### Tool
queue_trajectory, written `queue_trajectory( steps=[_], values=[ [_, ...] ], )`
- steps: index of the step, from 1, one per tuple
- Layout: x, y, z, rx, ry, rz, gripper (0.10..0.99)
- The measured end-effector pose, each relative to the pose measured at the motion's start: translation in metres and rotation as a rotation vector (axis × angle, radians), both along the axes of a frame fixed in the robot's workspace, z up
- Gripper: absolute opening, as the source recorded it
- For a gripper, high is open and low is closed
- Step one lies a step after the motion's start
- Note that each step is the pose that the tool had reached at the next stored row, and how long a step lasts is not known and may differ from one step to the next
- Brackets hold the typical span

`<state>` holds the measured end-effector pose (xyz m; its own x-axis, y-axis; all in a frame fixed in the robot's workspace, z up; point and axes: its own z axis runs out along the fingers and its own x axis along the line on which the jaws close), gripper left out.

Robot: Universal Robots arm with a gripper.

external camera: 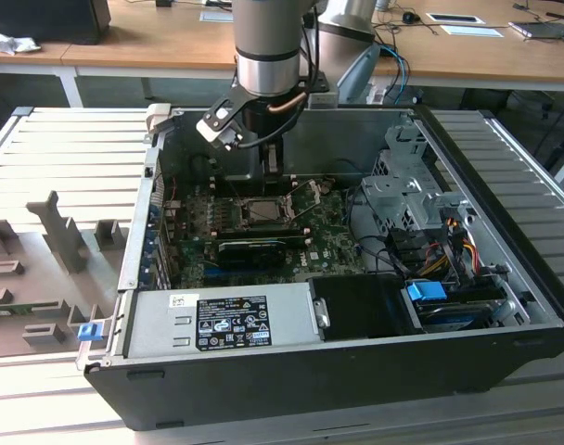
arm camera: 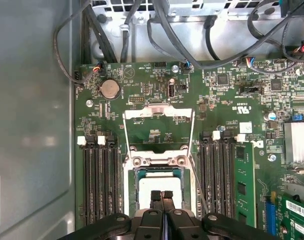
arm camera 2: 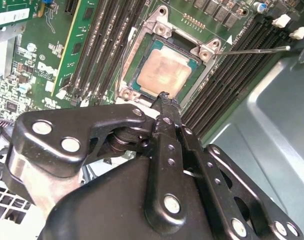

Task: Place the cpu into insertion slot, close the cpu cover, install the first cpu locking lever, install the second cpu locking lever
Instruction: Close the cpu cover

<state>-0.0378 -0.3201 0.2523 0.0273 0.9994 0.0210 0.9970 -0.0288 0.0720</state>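
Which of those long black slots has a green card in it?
The one holding the green card, outermost in the bank farther from the grey case wall; the other slots look empty.

white label (external camera: pixel 234 321) | on grey power supply (external camera: pixel 291 320) | print not legible
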Motion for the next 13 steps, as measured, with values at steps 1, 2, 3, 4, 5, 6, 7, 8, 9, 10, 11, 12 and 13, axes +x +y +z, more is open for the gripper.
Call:
queue_trajectory(
  steps=[1,2,3,4,5,6,7,8,9,10,11,12,13],
  values=[
    [0.0000,0.0003,0.0019,0.000,0.0000,0.000,0.106],
    [0.0001,0.0005,0.0029,-0.001,-0.0001,0.000,0.106],
    [0.0002,0.0005,0.0038,-0.001,-0.0001,0.000,0.106],
    [0.0005,0.0005,0.0043,-0.001,-0.0001,0.000,0.106],
    [0.0007,0.0005,0.0048,-0.001,-0.0001,0.000,0.106],
    [0.0011,0.0005,0.0051,-0.001,-0.0001,0.000,0.106],
    [0.0015,0.0006,0.0057,-0.001,-0.0001,0.000,0.106],
    [0.0019,0.0006,0.0060,-0.001,-0.0001,0.000,0.106],
    [0.0021,0.0007,0.0063,-0.001,0.0000,0.000,0.106],
    [0.0027,0.0008,0.0073,-0.001,0.0001,0.000,0.106],
    [0.0028,0.0009,0.0085,-0.001,0.0000,0.000,0.106],
    [0.0029,0.0011,0.0098,-0.002,-0.0001,0.000,0.106],
    [0.0029,0.0012,0.0105,-0.003,-0.0001,0.000,0.106]
  ],
)
